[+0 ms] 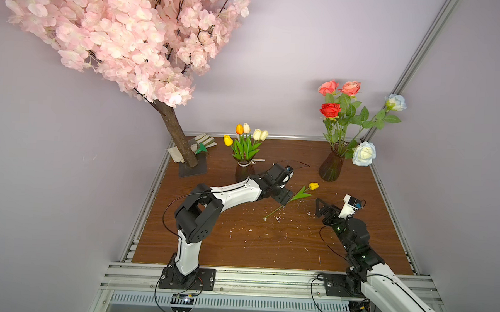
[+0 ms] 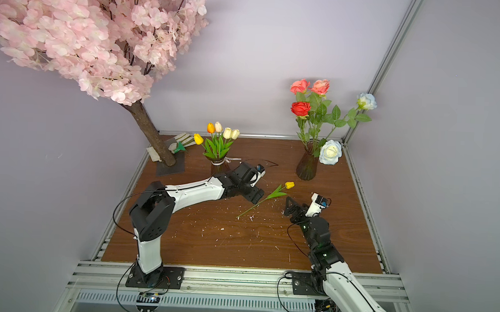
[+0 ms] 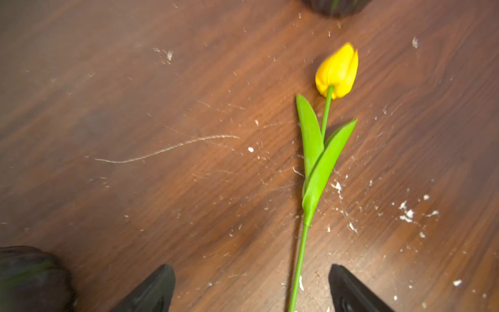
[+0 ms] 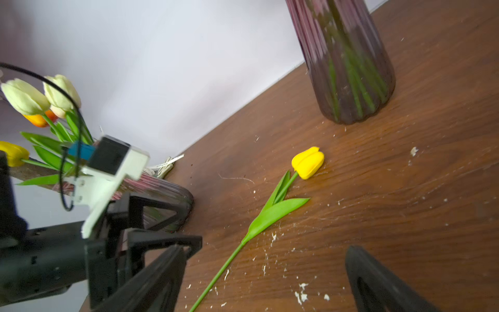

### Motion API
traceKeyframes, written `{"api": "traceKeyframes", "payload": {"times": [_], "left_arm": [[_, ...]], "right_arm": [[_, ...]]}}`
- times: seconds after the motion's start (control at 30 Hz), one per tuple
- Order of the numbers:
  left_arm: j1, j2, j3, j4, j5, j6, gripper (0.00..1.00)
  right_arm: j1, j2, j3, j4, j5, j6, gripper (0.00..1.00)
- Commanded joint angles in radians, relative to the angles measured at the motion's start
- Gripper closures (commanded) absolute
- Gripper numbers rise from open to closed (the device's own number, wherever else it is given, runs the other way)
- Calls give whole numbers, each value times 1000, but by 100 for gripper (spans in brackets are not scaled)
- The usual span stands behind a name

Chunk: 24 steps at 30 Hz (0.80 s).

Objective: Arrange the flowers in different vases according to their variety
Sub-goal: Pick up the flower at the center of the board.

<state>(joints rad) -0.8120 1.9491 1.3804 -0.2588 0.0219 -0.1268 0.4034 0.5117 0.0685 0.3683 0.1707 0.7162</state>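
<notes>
Yellow tulip [image 3: 337, 71] alone lies unvased, roses [image 1: 341, 102] and tulips [image 1: 247, 133] done; left gripper [image 3: 251, 270] straddles its stem wide-jawed, right gripper [image 4: 267, 254] wide too

Left wrist view: yellow tulip [image 3: 337, 71] stem runs off the frame edge between left gripper [image 3: 250, 272] fingers. Ribboned vase [image 1: 242, 169] half hidden behind left arm [image 1: 232, 193]. Rose vase [image 4: 348, 67] top cropped, blurred, in right wrist view. Blossom tree [image 1: 117, 41] crown cut off.
</notes>
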Motion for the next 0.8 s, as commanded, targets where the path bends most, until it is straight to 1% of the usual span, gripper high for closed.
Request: {"api": "traceKeyframes", "payload": {"times": [0.0, 0.13, 0.27, 0.4, 0.77], "left_arm": [[-18, 31, 40, -76, 2, 26, 7], [-20, 61, 52, -76, -4, 32, 8], [-25, 108, 90, -106, -28, 42, 8], [-33, 150, 139, -133, -51, 52, 9], [-49, 238, 230, -209, -125, 54, 14]], "right_arm": [[-5, -94, -10, -76, 99, -44, 1], [-5, -209, -29, -117, 128, -72, 0], [-6, -265, -40, -141, 159, -78, 0], [-7, -272, -41, -146, 174, -78, 0], [-6, -244, -35, -131, 151, -83, 1]]}}
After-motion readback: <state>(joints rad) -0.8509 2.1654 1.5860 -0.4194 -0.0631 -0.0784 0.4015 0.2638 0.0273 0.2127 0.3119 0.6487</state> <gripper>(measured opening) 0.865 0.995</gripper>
